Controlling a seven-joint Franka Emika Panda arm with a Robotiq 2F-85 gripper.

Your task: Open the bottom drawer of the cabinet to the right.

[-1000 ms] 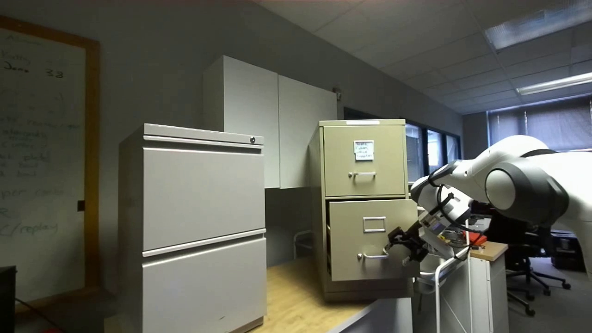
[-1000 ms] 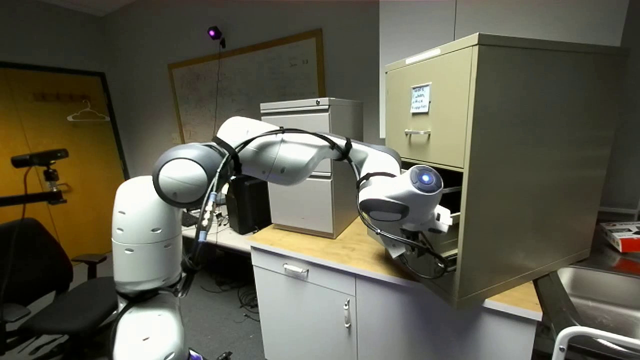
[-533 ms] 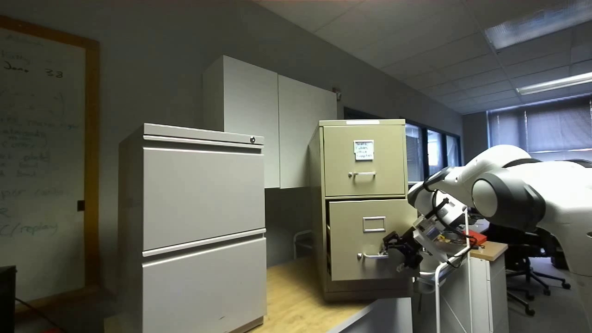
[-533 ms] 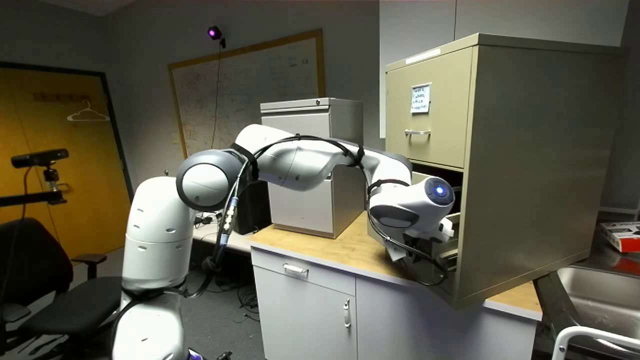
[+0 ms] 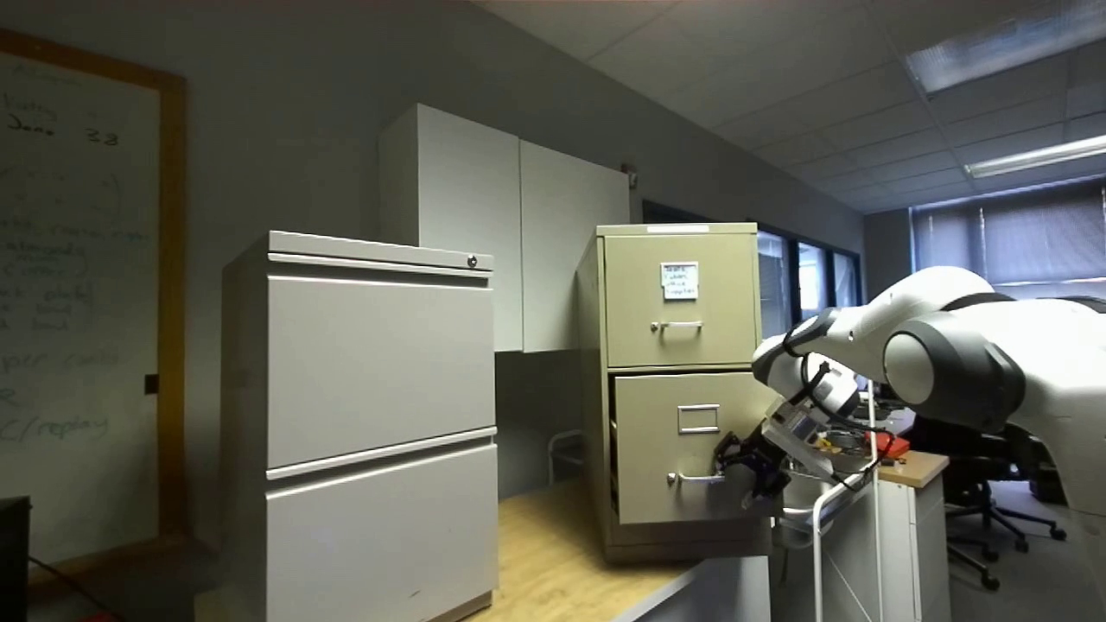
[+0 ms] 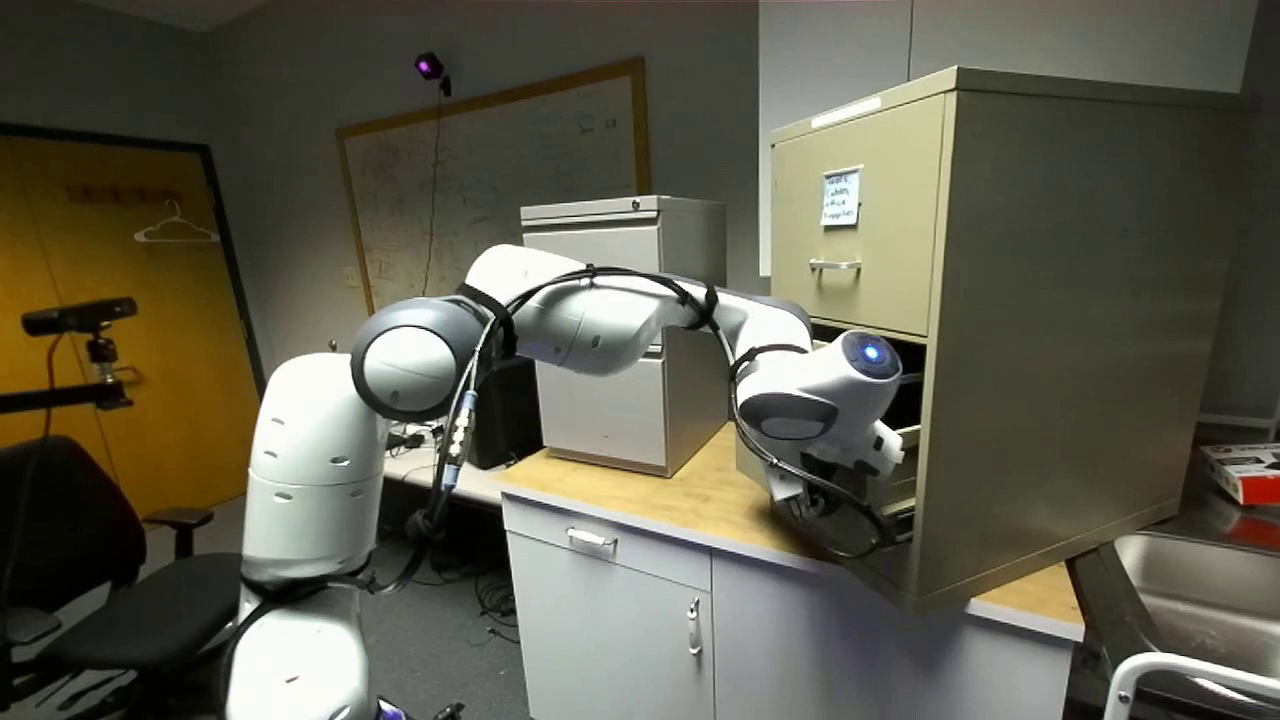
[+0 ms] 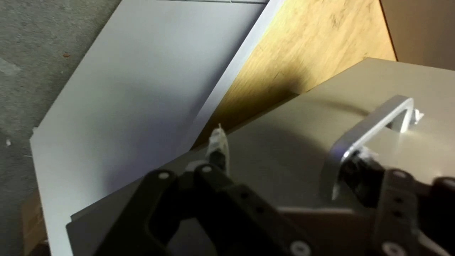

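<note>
Grey wall is carrying a framed whiteboard, wood-topped desk is holding two cabinets. Light-grey cabinet is sitting with both drawers closed. Beige-tan filing cabinet is standing to its right in both exterior views, upper drawer closed and wearing a white paper sheet. Bottom drawer is sitting directly under that one, pulled partway out; I'm seeing a dark gap along its top and side. White robot arm is hanging in front of it. Tool is standing wide, fingers spread well apart: one tip is sitting right at an end of the drawer's handle, the other is hovering well off it. I'm not able to tell whether that near tip is touching the bar. Red-and-white box is lying near a steel sink
</note>
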